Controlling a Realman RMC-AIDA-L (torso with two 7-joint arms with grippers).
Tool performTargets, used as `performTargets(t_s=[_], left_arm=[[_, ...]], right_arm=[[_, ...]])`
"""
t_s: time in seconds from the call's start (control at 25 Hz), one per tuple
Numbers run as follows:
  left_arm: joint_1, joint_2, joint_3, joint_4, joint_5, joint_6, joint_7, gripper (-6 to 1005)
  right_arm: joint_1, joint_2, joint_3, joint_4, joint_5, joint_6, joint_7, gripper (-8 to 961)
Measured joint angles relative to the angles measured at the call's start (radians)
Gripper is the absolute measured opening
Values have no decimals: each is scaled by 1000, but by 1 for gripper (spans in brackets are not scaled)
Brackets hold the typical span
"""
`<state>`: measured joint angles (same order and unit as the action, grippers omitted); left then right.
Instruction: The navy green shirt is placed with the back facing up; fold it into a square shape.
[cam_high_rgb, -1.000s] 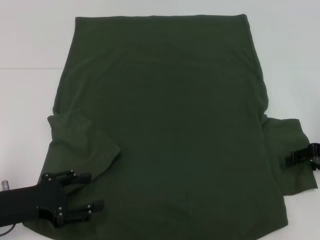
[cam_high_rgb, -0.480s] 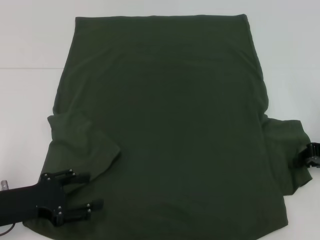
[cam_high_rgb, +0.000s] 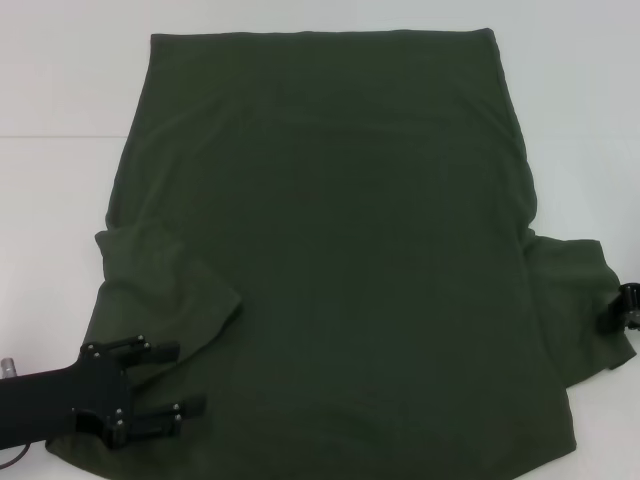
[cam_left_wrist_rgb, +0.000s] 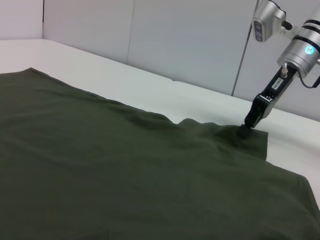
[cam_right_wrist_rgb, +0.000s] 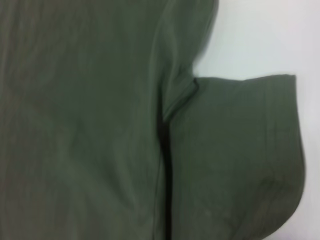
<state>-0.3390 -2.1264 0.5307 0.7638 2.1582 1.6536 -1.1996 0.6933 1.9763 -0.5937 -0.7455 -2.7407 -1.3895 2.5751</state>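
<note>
Head view: shirt (cam_high_rgb: 330, 250), dark olive, plain back up, spread flat over most of white bench (cam_high_rgb: 50, 210); left sleeve folded in. Soft, limp, light cloth, likely to sag and crease; best taken at sleeve hems or corners. Left hand (cam_high_rgb: 150, 385), fingers spread wide, holding nothing, over near left corner. Right hand (cam_left_wrist_rgb: 245, 131) at right sleeve edge, grip closed on the cloth. Change: right hand has drawn outward toward the edge; left hand almost still
</note>
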Motion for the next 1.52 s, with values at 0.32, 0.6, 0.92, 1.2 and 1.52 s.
performTargets(t_s=[0.32,0.6,0.92,1.2,1.52], left_arm=[[1,0,0,0,-2,2,0,768],[3,0,-1,1,-2,3,0,768],[3,2,-2,2,-1,0,0,768],[3,3,-1,3,-1,0,0,768],[3,3,-2,1,-1,0,0,767]], right_arm=[[-46,-10,19,-88,52,-31,-2,15],[-90,-28,36,-149,174,-53,-6,14],[-50,-24,24,-151,200,-46,-13,14],[-10,-20,27,-177,206,-45,-16,34],[17,-14,-16,-178,239,-52,-16,57]])
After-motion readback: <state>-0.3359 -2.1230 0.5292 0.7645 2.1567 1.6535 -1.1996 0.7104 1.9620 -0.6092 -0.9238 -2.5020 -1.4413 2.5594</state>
